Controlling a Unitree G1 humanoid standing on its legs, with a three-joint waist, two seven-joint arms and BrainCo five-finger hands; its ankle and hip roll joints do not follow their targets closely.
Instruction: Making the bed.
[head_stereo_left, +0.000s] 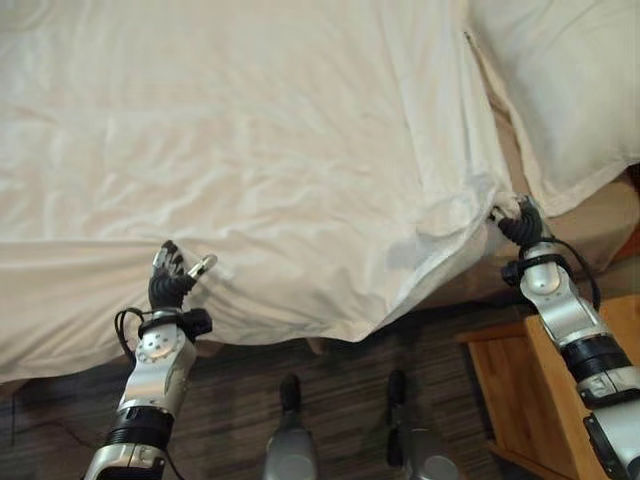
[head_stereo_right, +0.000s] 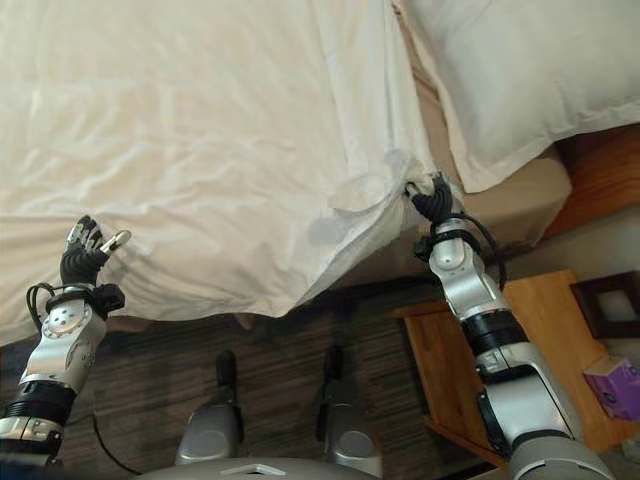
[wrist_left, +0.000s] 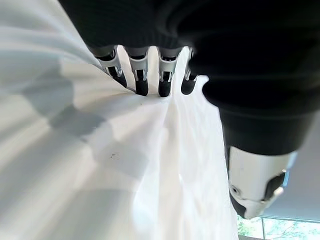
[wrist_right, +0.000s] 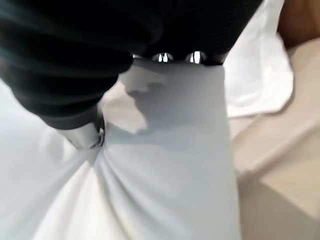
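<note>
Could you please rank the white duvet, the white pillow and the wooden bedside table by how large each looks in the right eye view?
1. White duvet, largest by far.
2. White pillow.
3. Wooden bedside table, smallest, though the right arm covers part of it.

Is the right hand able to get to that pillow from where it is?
Probably yes. The right hand grips the white duvet at its corner, right beside the pillow, with nothing between them. It would have to let go of the duvet first.
</note>
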